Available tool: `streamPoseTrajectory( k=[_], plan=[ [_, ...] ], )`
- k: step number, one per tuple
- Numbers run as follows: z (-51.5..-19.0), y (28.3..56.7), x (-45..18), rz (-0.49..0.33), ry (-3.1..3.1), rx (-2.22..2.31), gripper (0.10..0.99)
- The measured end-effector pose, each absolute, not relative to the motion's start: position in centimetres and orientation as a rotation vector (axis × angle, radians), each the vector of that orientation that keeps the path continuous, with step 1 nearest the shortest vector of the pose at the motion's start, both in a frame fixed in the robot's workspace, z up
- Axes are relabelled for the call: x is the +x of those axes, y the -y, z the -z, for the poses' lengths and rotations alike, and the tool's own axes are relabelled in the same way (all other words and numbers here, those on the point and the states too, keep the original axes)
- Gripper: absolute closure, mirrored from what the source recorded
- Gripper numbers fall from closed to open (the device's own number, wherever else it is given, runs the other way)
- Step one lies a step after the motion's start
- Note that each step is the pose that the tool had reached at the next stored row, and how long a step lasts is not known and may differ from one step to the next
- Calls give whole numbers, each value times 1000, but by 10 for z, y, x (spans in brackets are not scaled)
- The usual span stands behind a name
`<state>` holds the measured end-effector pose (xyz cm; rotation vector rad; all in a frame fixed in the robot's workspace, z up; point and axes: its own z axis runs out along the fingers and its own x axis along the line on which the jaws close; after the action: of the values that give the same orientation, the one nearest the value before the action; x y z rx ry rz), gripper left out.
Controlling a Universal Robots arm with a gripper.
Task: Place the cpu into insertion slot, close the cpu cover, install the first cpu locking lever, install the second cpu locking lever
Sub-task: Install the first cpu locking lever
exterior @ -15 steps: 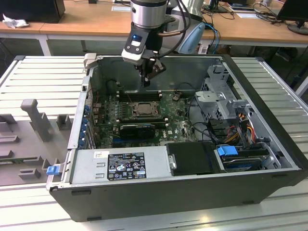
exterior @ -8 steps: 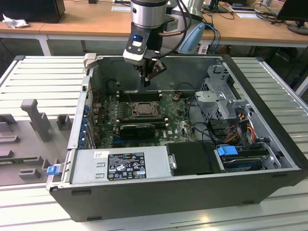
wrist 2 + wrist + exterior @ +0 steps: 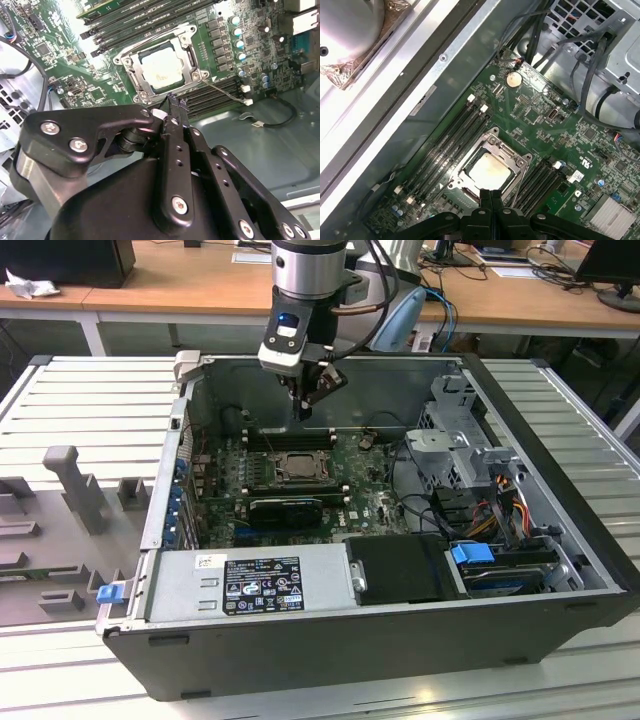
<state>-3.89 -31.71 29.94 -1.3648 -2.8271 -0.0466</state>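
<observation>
An open computer case (image 3: 330,640) lay on the slatted worktop (image 3: 80,400), its motherboard (image 3: 380,505) exposed for access from above. The end effector (image 3: 305,412), fingers pressed together and apparently empty, hung over the insertion slot (image 3: 465,169). There the cpu cover (image 3: 196,54) framed the seated cpu (image 3: 162,70), with memory slots (image 3: 150,20) crowding both sides.

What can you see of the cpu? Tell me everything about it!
The cpu is a small, flat square with a pale silvery-beige metal face. It lies flat in the insertion slot on the green board, between rows of long black memory slots. The silvery cpu cover frames its edges. The gripper hangs above it, shut, not touching it.
</observation>
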Motion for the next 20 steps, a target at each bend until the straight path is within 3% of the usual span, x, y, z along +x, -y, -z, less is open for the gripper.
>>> streamPoseTrajectory(
  k=[20],
  plan=[
    [-299,317,-39,46,2961,-1033,980]
  ],
)
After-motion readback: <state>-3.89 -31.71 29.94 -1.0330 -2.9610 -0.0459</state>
